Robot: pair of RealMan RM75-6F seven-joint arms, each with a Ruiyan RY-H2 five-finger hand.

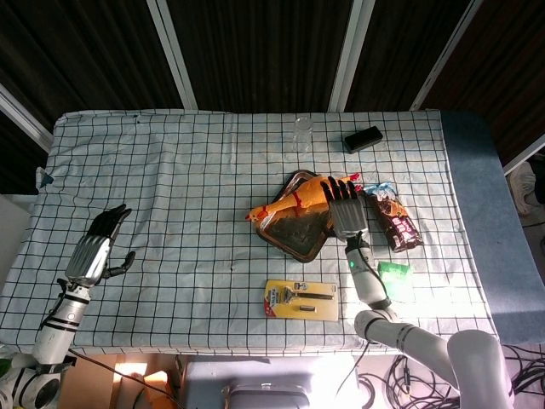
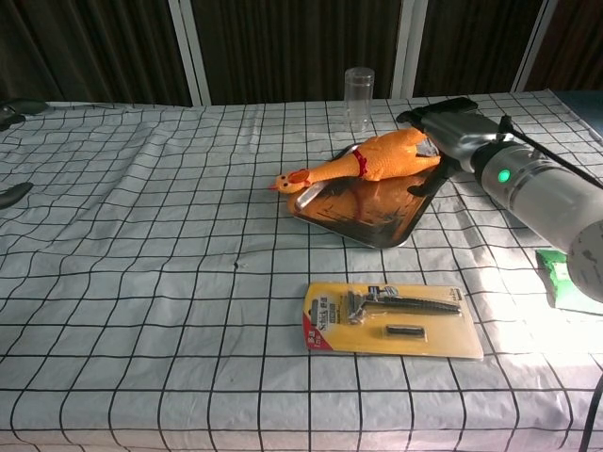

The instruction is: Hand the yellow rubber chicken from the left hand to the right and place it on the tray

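The yellow rubber chicken (image 1: 294, 204) (image 2: 377, 160) lies on the metal tray (image 1: 285, 234) (image 2: 377, 221). Its red-combed head pokes over the tray's left rim. My right hand (image 1: 345, 204) (image 2: 452, 137) sits at the chicken's tail end with fingers spread flat, gripping nothing. Whether it still touches the tail I cannot tell. My left hand (image 1: 98, 251) rests far off at the table's left edge, fingers apart and empty. In the chest view only its fingertips (image 2: 14, 193) show at the left border.
A clear glass (image 1: 303, 134) (image 2: 359, 89) and a black box (image 1: 364, 138) stand behind the tray. A razor pack (image 1: 300, 300) (image 2: 391, 320) lies in front of it. A brown snack packet (image 1: 396, 220) and a green packet (image 1: 393, 277) (image 2: 568, 275) lie to the right.
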